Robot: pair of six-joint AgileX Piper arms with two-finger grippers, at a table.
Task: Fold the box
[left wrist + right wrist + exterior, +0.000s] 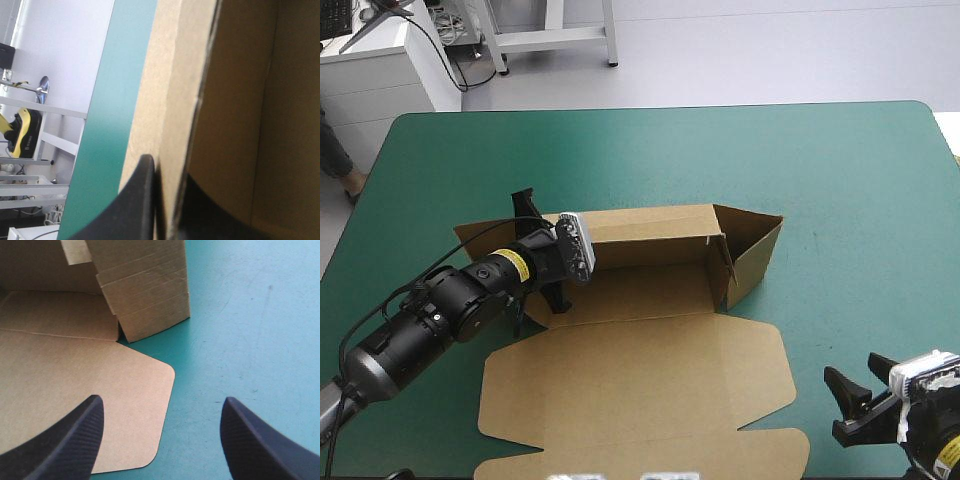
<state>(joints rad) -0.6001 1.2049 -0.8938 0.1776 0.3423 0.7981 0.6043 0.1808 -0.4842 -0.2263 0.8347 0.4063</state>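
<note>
- Looking down from the high view, I see the brown box [650, 300] near the middle of the bench [650, 115], resting on the teal-green cover [850, 170] and only partly set up.
- Its far long wall [650, 232] stands raised. So does the end wall [758, 250] on the bench's right side.
- The lid [640, 385] lies flat on the cover, spread toward the near edge.
- At the box's left end a brown flap [480, 238] sticks out past the far wall, just beside the left arm.
- The left fingers [137, 205] are at that left end, clenched on the box. In the left wrist view a board edge runs up between them with barely a gap. One finger sits on the face toward the open cover, the other on the inner face.
- The right fingers [70, 445] are released and stand wide apart, grasping nothing.
- In the high view they sit near the bench's near right corner, apart from the box.
- In the right wrist view one of those fingers is over the lid's rounded corner [150, 390] and the other is over bare cover.
- I cannot tell whether either one touches down.
- Ahead of them stands the creased end wall.
</note>
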